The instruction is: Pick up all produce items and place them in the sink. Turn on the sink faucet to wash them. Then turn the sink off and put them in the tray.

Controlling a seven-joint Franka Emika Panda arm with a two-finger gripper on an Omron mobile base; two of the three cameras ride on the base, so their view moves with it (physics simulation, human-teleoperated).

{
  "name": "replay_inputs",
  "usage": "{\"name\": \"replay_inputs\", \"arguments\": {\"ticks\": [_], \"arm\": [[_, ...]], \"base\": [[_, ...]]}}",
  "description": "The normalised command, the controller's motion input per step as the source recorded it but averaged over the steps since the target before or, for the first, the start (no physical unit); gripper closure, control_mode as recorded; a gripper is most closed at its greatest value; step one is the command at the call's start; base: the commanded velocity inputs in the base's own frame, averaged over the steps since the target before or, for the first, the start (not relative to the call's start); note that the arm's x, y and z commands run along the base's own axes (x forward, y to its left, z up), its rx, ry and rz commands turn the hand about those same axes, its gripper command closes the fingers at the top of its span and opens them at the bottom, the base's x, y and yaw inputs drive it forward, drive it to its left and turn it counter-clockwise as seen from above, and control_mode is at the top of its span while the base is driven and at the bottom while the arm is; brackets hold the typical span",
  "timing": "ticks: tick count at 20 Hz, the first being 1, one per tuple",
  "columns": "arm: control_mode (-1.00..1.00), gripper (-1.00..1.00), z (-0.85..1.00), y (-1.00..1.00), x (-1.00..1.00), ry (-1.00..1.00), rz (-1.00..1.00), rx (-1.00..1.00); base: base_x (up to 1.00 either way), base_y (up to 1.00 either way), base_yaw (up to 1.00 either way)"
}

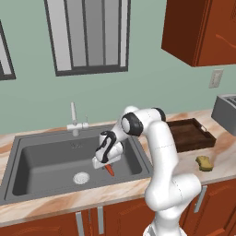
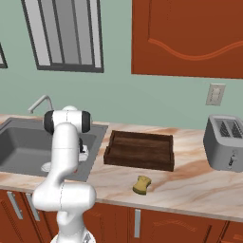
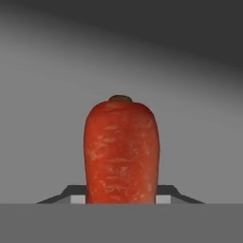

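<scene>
1. The claw (image 1: 109,167) hangs low inside the sink (image 1: 37,156), its tips at either side of the carrot (image 3: 121,149); whether they grip it cannot be told.
2. The carrot points down, near the drain (image 1: 81,177).
3. The faucet (image 1: 73,119) stands behind the basin.
4. On the tabletop (image 2: 190,190), the tray (image 2: 140,150) sits right of the sink, a sponge (image 2: 141,184) before it.

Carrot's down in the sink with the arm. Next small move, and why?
Probably open the jaws fully and lift straight up. The carrot hangs low over the sink floor, right of the drain, and sits between the gripper tips; the faucet comes next.
</scene>
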Motion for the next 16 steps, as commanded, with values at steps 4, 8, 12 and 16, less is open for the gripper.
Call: {"name": "replay_inputs", "arguments": {"ticks": [4, 8, 12, 16], "arm": [[-1.0, -1.0, 0.04, 0.0, -0.01, -0.02, 0.0, 0.0], [-1.0, -1.0, 0.19, 0.0, -0.1, -0.04, 0.0, 0.0], [-1.0, -1.0, 0.39, 0.0, -0.14, -0.06, 0.0, 0.0], [-1.0, -1.0, 0.48, 0.06, -0.19, -0.08, 0.0, 0.0]], "base": [[0.0, 0.0, 0.0], [0.0, 0.0, 0.0], [0.0, 0.0, 0.0], [0.0, 0.0, 0.0]]}}
